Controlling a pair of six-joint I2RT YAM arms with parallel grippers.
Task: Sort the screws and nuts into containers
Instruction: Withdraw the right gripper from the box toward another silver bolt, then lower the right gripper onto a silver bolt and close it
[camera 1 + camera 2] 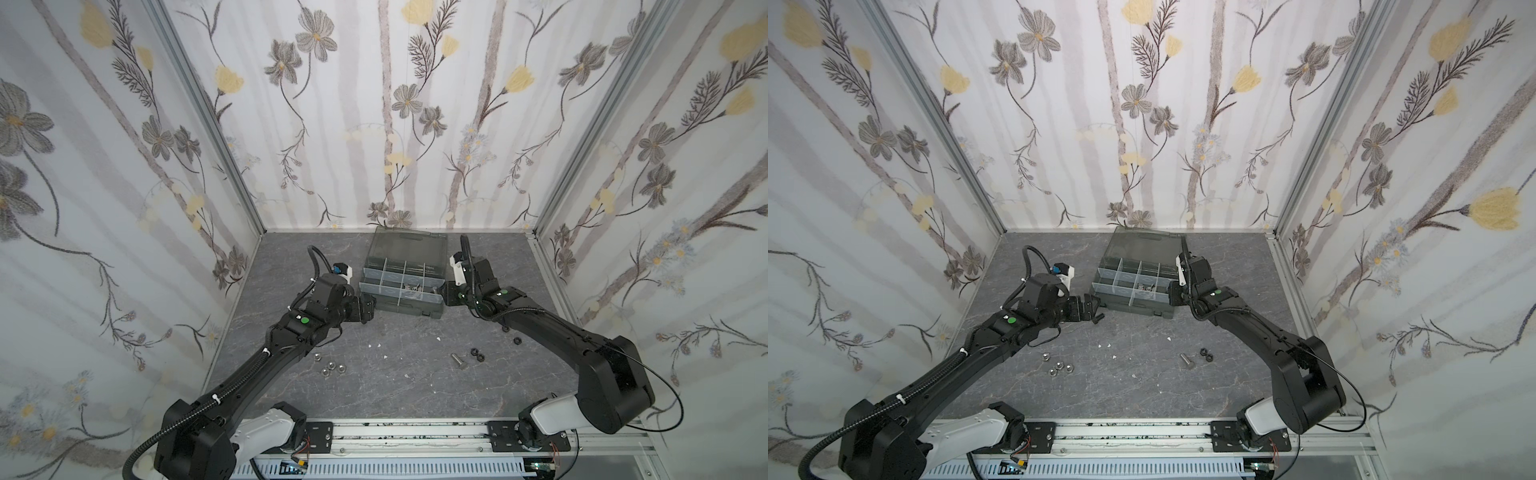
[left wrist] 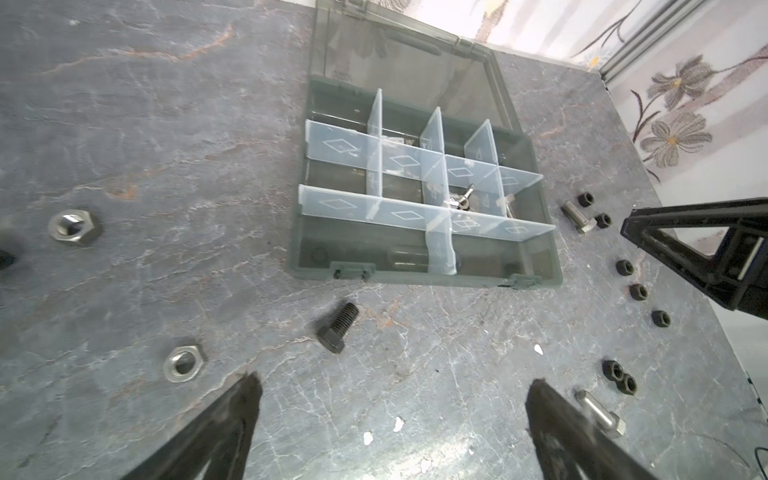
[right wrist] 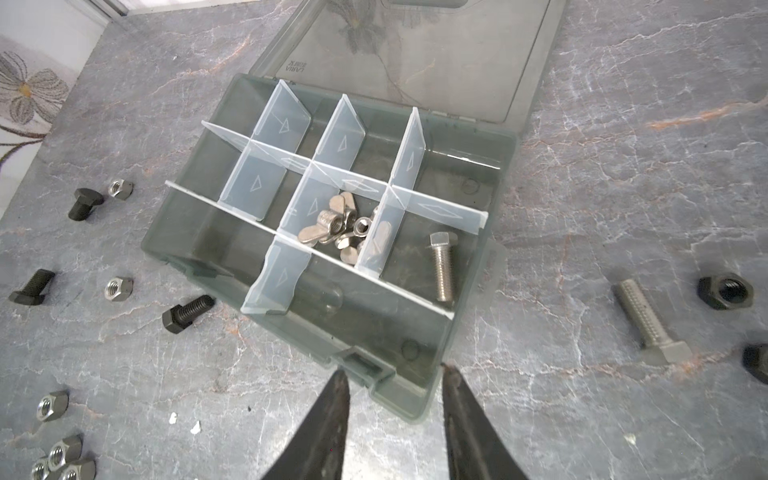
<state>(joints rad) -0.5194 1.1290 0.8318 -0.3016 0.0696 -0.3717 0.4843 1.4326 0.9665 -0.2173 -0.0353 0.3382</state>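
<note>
On the grey marbled desk [image 1: 386,399], left fingers [image 2: 220,432] and right fingers [image 3: 328,424] hang parted, empty (left wider) by the dark grey-green plastic organizer case [image 1: 411,311] at twelve o'clock; the shiny silver hex-head bolt [image 1: 457,360] at four o'clock might roll from a skewed pinch.

Two high stereo eyes and two wrist cameras, all meeting on one open case.

Both top views look steeply down from high above the near edge toward the far flower-papered white wall [image 1: 353,104] [image 1: 1079,104], distant enough to hold the whole grey marbled tabletop [image 1: 374,395] [image 1: 1100,386]. They share almost the same scene, shifted slightly sideways. The left wrist camera sits low at the near left, facing far and right toward the dark grey-green plastic organizer case with pale translucent dividers [image 2: 415,275]. The right wrist camera hangs closer, over the case's [image 3: 399,395] near right corner, facing far and left. Both wrist views share the case and the silver wing nuts [image 2: 467,193] [image 3: 328,226] in a middle compartment.
</note>
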